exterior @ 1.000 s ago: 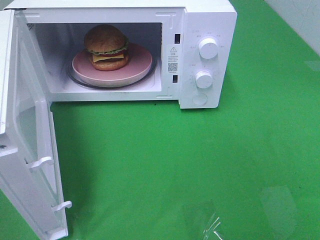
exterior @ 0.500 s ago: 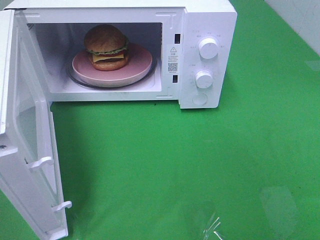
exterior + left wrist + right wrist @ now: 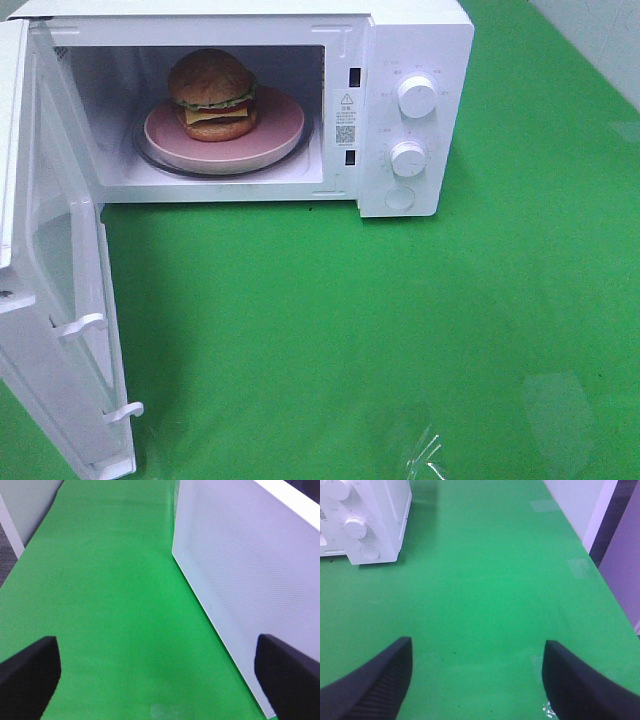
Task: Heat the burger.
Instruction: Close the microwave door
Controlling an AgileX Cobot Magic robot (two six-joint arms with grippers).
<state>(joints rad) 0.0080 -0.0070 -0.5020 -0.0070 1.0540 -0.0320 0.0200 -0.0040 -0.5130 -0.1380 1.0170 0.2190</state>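
Note:
The burger (image 3: 211, 95) sits on a pink plate (image 3: 280, 130) inside the white microwave (image 3: 420, 40), whose door (image 3: 50, 300) stands swung wide open on the left. Neither arm appears in the exterior high view. In the left wrist view my left gripper (image 3: 160, 672) is open and empty over green cloth, with the outer face of the door (image 3: 240, 580) beside it. My right gripper (image 3: 477, 680) is open too, nothing between its dark fingers (image 3: 375, 680), and the microwave's control panel (image 3: 357, 527) lies ahead of it and off to one side.
Two white knobs (image 3: 417, 96) and a round button (image 3: 400, 198) sit on the microwave's right panel. Green cloth (image 3: 350, 320) covers the table. A pale wall edge (image 3: 592, 510) borders the table's right side, and clear tape (image 3: 428, 455) shines near the front edge.

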